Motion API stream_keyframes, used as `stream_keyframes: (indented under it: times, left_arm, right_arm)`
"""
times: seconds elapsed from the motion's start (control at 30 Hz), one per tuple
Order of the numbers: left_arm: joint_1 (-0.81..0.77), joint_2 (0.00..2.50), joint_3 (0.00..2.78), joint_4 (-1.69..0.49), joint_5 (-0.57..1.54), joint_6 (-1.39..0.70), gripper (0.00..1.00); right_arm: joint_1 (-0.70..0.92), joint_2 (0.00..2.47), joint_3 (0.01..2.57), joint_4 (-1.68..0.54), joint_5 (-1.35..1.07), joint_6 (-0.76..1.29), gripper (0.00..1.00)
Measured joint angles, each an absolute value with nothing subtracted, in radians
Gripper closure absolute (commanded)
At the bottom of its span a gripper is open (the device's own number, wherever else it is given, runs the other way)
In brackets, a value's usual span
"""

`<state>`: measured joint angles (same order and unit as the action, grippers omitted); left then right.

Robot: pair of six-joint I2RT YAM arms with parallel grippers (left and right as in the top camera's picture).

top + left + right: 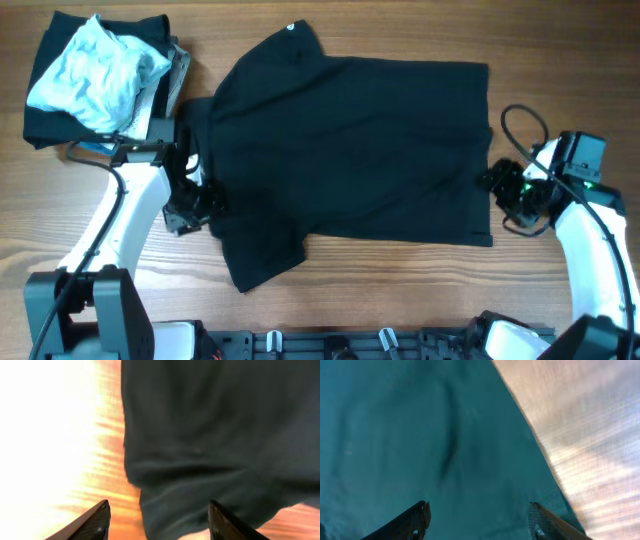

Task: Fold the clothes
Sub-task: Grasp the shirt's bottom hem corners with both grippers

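The black T-shirt [350, 150] lies spread flat across the middle of the wooden table [400, 290], sleeves to the left and hem to the right. A pile of other clothes [95, 75], pale blue on top of black, sits at the far left corner. Only the overhead view shows both arms at once, with the left gripper [205, 200] at the shirt's edge by the lower sleeve and the right gripper [492, 182] at the hem. Only the wrist views show that each pair of fingers stands apart, the left straddling the shirt's edge and the right over cloth that looks teal there.
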<state>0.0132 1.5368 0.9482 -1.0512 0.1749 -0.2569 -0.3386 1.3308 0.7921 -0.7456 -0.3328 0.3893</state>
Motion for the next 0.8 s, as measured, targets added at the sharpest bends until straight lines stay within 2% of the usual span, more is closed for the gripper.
stream_keyframes:
  times: [0.13, 0.27, 0.33, 0.4, 0.43, 0.47, 0.5, 0.57, 0.63, 0.7, 0.73, 0.77, 0.8]
  left_arm:
    - [0.013, 1.537, 0.928, -1.083, 0.184, -0.257, 0.36]
    - [0.013, 1.537, 0.928, -1.085, 0.229, -0.258, 0.35]
    - [0.013, 1.537, 0.927, -1.096, 0.245, -0.261, 0.36]
    - [0.013, 1.537, 0.926, -1.100, 0.253, -0.261, 0.36]
    - [0.013, 1.537, 0.926, -1.098, 0.253, -0.261, 0.36]
    - [0.013, 1.537, 0.926, -1.094, 0.254, -0.261, 0.36]
    - [0.013, 1.537, 0.926, -1.092, 0.256, -0.261, 0.36]
    - [0.013, 1.537, 0.926, -1.092, 0.260, -0.261, 0.36]
    - [0.013, 1.537, 0.926, -1.092, 0.260, -0.261, 0.36]
    - [0.013, 1.537, 0.926, -1.093, 0.260, -0.261, 0.36]
    - [0.013, 1.537, 0.926, -1.093, 0.260, -0.261, 0.36]
    - [0.013, 1.537, 0.926, -1.092, 0.260, -0.261, 0.35]
    - [0.013, 1.537, 0.926, -1.092, 0.260, -0.261, 0.34]
  right_arm:
    - [-0.339, 1.478, 0.672, -0.740, -0.310, 0.437, 0.47]
    - [-0.346, 1.518, 0.683, -0.743, -0.313, 0.450, 0.59]
    - [-0.350, 1.522, 0.683, -0.744, -0.319, 0.435, 0.54]
    - [-0.347, 1.527, 0.683, -0.753, -0.355, 0.402, 0.32]
    - [-0.344, 1.528, 0.685, -0.758, -0.372, 0.390, 0.32]
    - [-0.331, 1.528, 0.690, -0.762, -0.385, 0.383, 0.43]
    - [-0.321, 1.528, 0.692, -0.766, -0.386, 0.376, 0.60]
    - [-0.311, 1.536, 0.681, -0.774, -0.382, 0.369, 0.84]
    - [-0.308, 1.542, 0.670, -0.782, -0.377, 0.371, 0.91]
    - [-0.308, 1.547, 0.665, -0.790, -0.377, 0.372, 0.89]
    - [-0.308, 1.547, 0.665, -0.792, -0.376, 0.372, 0.62]
    - [-0.308, 1.547, 0.665, -0.793, -0.375, 0.373, 0.51]
    - [-0.308, 1.547, 0.675, -0.806, -0.382, 0.371, 0.48]
